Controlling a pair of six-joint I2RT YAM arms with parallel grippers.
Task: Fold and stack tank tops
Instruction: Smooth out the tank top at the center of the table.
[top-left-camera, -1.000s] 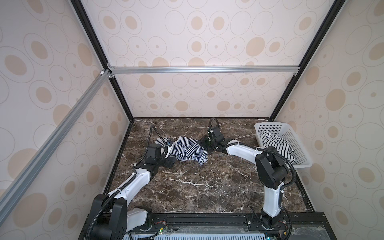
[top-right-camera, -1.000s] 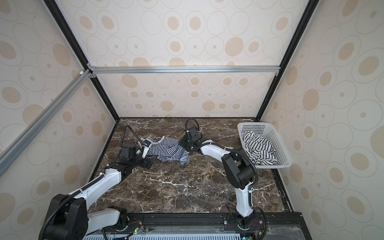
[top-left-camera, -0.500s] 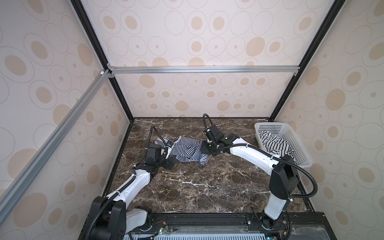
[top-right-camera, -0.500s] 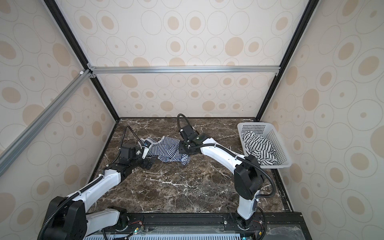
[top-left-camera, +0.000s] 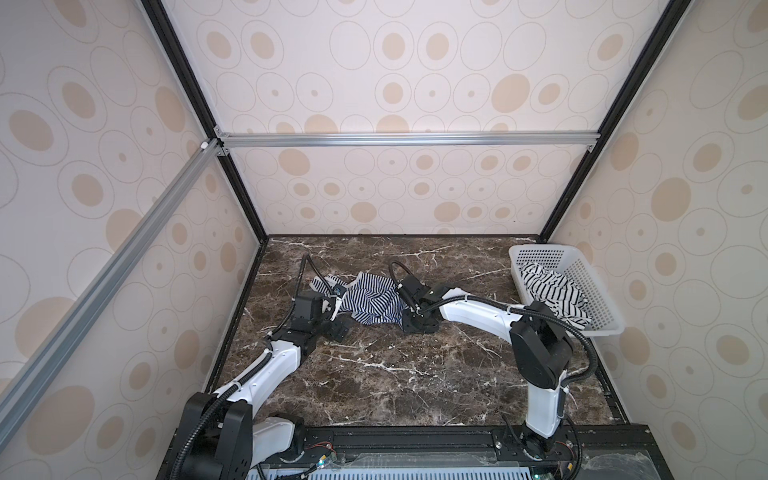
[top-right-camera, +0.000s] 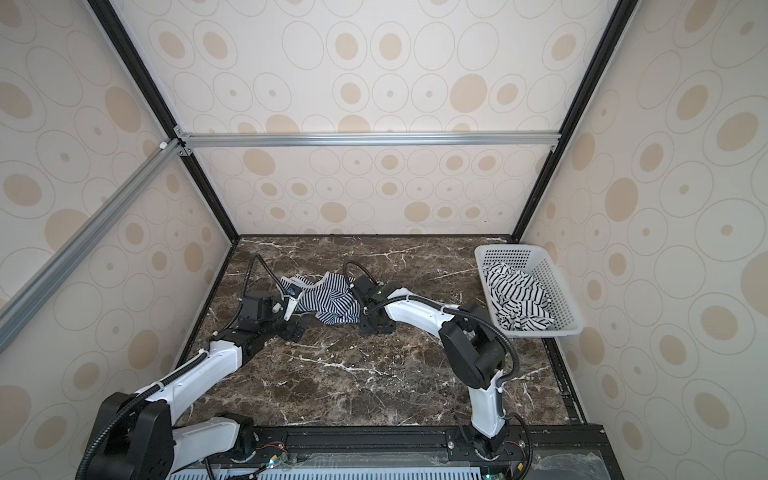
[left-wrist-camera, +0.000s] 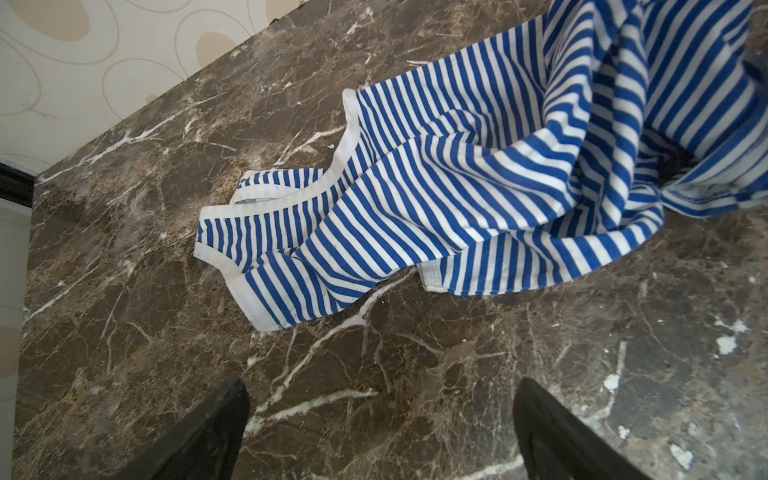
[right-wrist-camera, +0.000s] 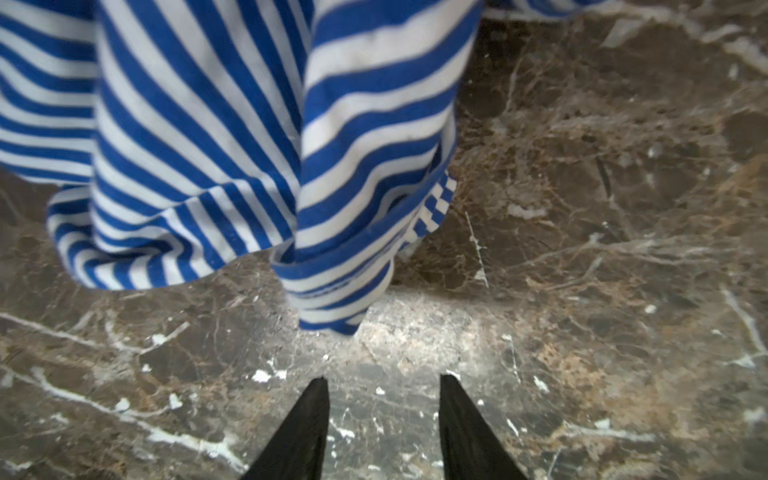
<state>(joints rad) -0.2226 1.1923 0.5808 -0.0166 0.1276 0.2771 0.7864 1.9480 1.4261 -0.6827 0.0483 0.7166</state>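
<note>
Both top views show the same layout. The fine-striped top (top-left-camera: 374, 301) lies crumpled on the dark marble counter (top-left-camera: 395, 374), left of centre and toward the far side. The wide-striped top (top-left-camera: 548, 289) sits bunched inside the white basket (top-left-camera: 602, 328) at the counter's right edge (well apart from the other one). The left arm (top-left-camera: 278, 365) reaches in from the near left and ends just beside the fine-striped top's left side. The right arm (top-left-camera: 478, 316) bends in from the right and ends at that top's right side. From up here I cannot tell how either arm's fingers stand.

Left wrist view: the left fingers (left-wrist-camera: 208, 428) stand wide apart with only bare counter between them, holding nothing. The fine-striped top (left-wrist-camera: 457, 199) lies ahead of them, not touching. Its stripes read blue and white here, with white-trimmed strap ends lying flat and the body rising in folds.

Right wrist view: the right fingers (right-wrist-camera: 303, 428) stand at a narrower gap, with bare counter between them and nothing gripped. A hemmed corner of the fine-striped top (right-wrist-camera: 332, 307) falls in folds just ahead of the tips, near but apart (the cloth closest to the lens is blurred).
</note>
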